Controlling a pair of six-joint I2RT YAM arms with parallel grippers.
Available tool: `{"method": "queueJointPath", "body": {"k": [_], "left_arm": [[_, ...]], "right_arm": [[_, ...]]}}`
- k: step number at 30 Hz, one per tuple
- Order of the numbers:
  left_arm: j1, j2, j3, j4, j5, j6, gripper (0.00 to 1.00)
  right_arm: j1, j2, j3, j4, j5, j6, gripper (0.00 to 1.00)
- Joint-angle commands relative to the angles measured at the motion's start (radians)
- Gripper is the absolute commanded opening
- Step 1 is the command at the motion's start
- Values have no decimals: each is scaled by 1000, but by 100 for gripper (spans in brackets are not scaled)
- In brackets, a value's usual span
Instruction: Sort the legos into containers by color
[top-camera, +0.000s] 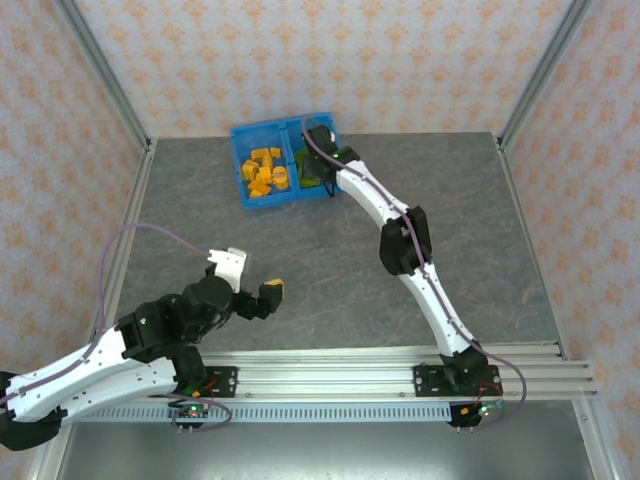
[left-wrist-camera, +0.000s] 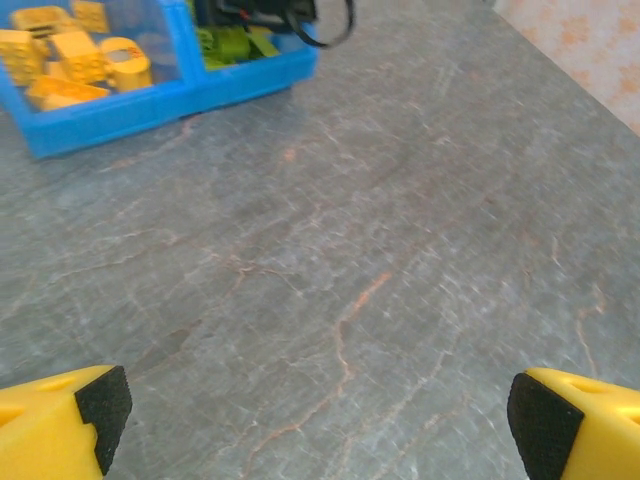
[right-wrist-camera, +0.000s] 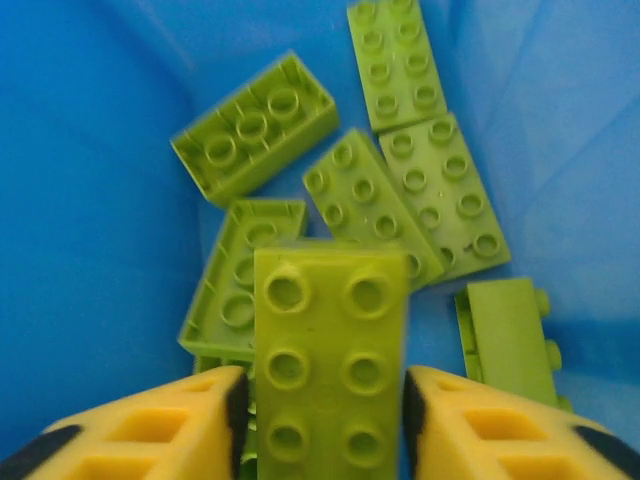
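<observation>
Green lego (right-wrist-camera: 330, 350), between right gripper (right-wrist-camera: 322, 410) fingers

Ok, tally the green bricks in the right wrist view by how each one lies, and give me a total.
Studs-up green bricks: 4
Underside-up green bricks: 3
Green brick on its side: 1
Total: 8 that can be told apart in the blue bin; more may lie hidden underneath.
</observation>
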Motion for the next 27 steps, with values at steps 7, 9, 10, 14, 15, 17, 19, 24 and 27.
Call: {"method": "queueJointPath", "body": {"k": [7, 9, 10, 14, 15, 17, 19, 24, 27], "left_arm": [[1, -23, -52, -11, -552, -98, 100], [22, -34, -102, 99, -666, -6, 100], [48, -44, -133, 173, -702, 46, 100], [277, -70, -229, 390, -607, 184, 100], [340, -71, -251, 434, -560, 203, 100], [464, -58, -297, 525, -460, 234, 100], [555, -25, -336, 612, -414, 287, 100], [705, 94, -414, 819, -268, 404, 100], [799, 159, -436, 898, -130, 380, 100]], "right_arm": [[8, -178, -5, -52, -53, 5, 54], [9, -265, -86, -43, -64, 3, 54], [9, -334, -159, -19, -65, 3, 55], [9, -689, -648, 194, -25, -11, 60], [9, -778, -758, 240, -6, -17, 63], [7, -980, -1020, 343, 39, -35, 70], [8, -1167, -1262, 438, 111, -42, 75], [7, -1591, -1770, 585, 480, -22, 91], [-9, -1717, -1987, 713, 732, -125, 98]]}}
